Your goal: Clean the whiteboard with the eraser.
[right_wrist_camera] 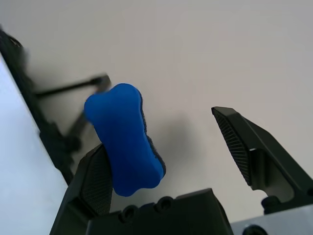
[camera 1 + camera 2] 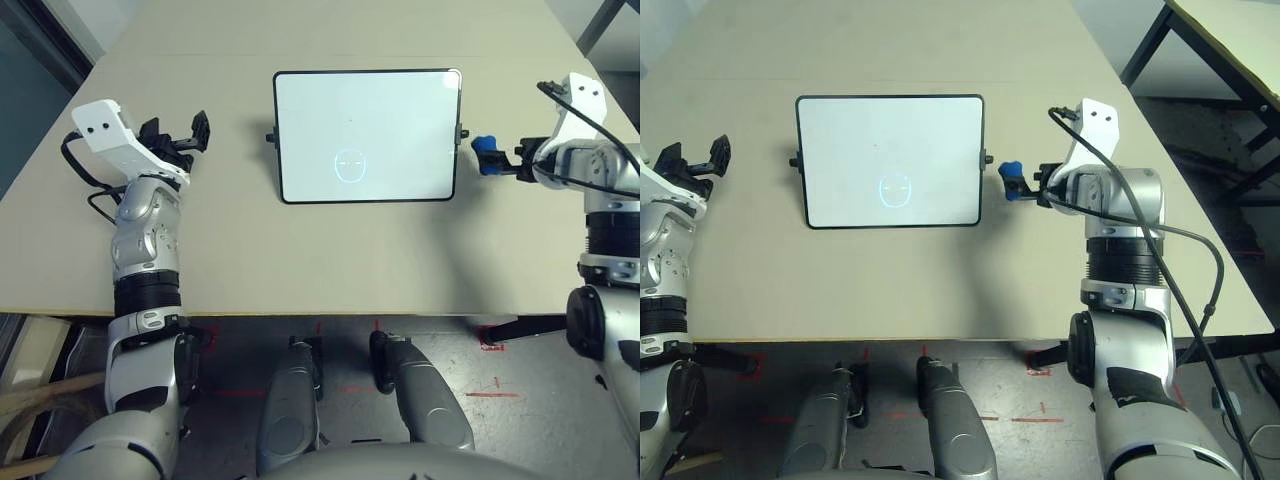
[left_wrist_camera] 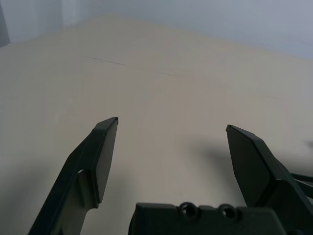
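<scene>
The blue, waisted eraser point(image 1: 124, 139) leans on one finger of the spread right pincer point(image 1: 161, 147), beside the whiteboard point(image 2: 366, 135); left pincer point(image 3: 171, 161) released over beige counter point(image 2: 300, 260).

A beige table point(image 2: 330, 260) fills most of the view. The whiteboard point(image 2: 366, 135) lies at its middle, toward 12 o'clock, with a faint round glare spot on its lower half. At 3 o'clock of the board, just beside its side knob, the blue eraser point(image 2: 486, 154) sits at the tip of the right gripper point(image 2: 500, 160). At 9 o'clock, well apart from the board, the left gripper point(image 2: 190, 135) hangs with fingers spread.
</scene>
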Robot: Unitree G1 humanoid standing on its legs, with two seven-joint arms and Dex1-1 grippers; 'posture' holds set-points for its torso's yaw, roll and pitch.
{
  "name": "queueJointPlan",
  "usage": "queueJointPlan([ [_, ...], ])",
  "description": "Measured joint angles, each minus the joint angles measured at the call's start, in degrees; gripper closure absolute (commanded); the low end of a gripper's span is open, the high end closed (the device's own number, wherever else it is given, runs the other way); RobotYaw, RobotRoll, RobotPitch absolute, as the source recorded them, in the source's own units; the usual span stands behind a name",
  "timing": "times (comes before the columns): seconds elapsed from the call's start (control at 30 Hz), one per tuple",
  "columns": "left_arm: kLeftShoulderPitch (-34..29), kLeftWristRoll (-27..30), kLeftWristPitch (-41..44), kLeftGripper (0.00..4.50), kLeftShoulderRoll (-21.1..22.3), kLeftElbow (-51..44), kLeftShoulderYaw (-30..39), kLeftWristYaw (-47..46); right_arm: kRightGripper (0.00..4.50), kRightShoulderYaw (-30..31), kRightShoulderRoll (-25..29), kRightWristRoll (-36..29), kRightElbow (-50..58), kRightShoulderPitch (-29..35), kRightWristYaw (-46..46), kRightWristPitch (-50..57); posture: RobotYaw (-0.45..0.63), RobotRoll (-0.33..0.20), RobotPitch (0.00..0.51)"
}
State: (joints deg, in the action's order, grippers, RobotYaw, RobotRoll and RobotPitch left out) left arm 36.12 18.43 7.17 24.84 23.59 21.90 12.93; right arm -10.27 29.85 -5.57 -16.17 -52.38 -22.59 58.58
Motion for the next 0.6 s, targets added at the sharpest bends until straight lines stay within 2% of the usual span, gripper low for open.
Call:
queueJointPlan([
  [0.2,0.76,0.0,0.42,0.0,0.09,0.13,-0.55,1.0,0.02,-2.04,2.08,0.05,-0.15,0.77,4.5,3.06,-0.08,0.0,0.27],
  [0.37,1.65,-0.13,0.49,0.0,0.98,0.79,-0.64,1.97,0.02,-1.88,4.27,-0.17,-0.06,1.99,4.68,9.06,-0.08,0.0,0.277],
  [0.6,1.8,-0.14,0.65,0.0,0.97,1.35,-0.91,2.6,0.02,-1.29,4.65,-0.56,0.9,1.99,4.62,13.66,-0.07,0.0,0.294],
])
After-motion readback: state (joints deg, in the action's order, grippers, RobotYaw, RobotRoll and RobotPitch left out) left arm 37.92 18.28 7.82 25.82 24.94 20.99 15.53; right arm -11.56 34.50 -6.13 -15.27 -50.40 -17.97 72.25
